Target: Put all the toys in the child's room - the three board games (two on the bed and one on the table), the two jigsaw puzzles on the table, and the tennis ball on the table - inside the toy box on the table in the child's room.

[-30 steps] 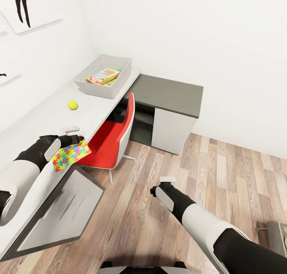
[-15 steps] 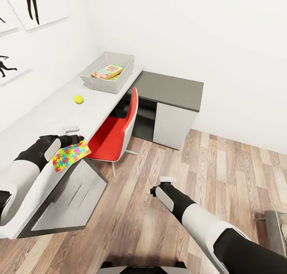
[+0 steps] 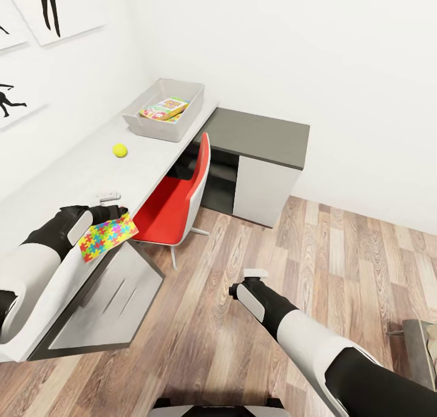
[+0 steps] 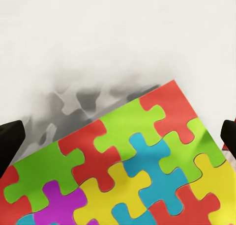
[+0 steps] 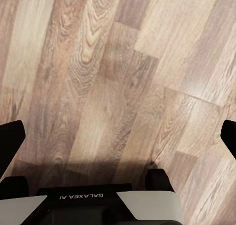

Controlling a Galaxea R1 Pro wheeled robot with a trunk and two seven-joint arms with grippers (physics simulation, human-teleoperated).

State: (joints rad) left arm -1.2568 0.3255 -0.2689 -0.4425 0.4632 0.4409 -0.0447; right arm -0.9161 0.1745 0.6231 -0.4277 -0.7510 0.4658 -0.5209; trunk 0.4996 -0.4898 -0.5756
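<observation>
We have the left hand at a puzzle (image 3: 108,237) by the desk (image 3: 73,174) edge, meant for the toy box (image 3: 165,110).

Compared with a second ago, the box and the ball (image 3: 120,150) are sitting a little further over in the head view while the left fingers (image 3: 121,210) and puzzle are showing at the same spot, so we are judging that the view has swung rather than anything on the desk moving; the puzzle is not yet delivered. The left fingers are spread wide open above it; it is showing as a flat rectangle, longer one way than the other, one corner pointing toward the red chair (image 3: 176,201). The box is standing at the desk's far end, well apart, with game boxes (image 3: 164,109) already inside. The right fingers (image 5: 118,136) are spread apart, empty, over the wooden floor (image 3: 243,320).
</observation>
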